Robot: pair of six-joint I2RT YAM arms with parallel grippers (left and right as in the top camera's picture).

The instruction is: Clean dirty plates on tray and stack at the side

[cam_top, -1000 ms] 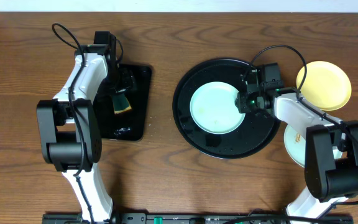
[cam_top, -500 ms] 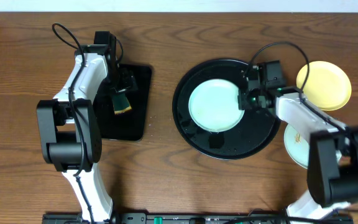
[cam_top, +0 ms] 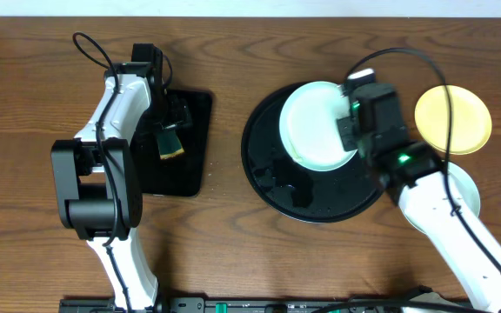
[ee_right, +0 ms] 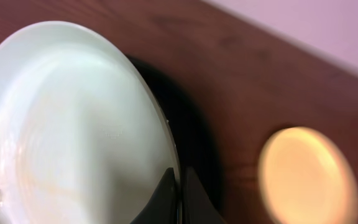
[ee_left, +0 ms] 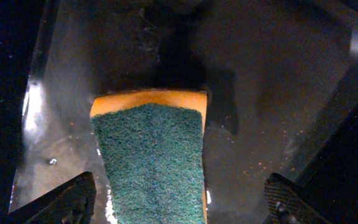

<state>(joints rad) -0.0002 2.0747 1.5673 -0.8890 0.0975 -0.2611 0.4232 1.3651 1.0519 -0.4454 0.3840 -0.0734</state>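
My right gripper (cam_top: 349, 132) is shut on the right rim of a pale mint-white plate (cam_top: 314, 126), held tilted above the far part of the round black tray (cam_top: 320, 198). The right wrist view shows the two fingers pinching that plate's (ee_right: 73, 124) edge, with the gripper (ee_right: 180, 194) closed tight. A pale yellow plate (cam_top: 452, 119) lies on the table to the right of the tray, blurred in the wrist view (ee_right: 306, 177). Another mint-white plate (cam_top: 464, 193) lies nearer, partly under my right arm. My left gripper (cam_top: 170, 129) stands open over a green-topped sponge (ee_left: 151, 155).
The sponge (cam_top: 171, 143) lies on a small rectangular black tray (cam_top: 190, 169) at the left, whose surface looks wet in the left wrist view. Brown wooden table surrounds both trays. A pale wall edge runs along the far side.
My right gripper closed on the mint plate's rim and lifted it off the round tray, toward the far side. The right arm swung over the nearer plate. The left arm stayed still.
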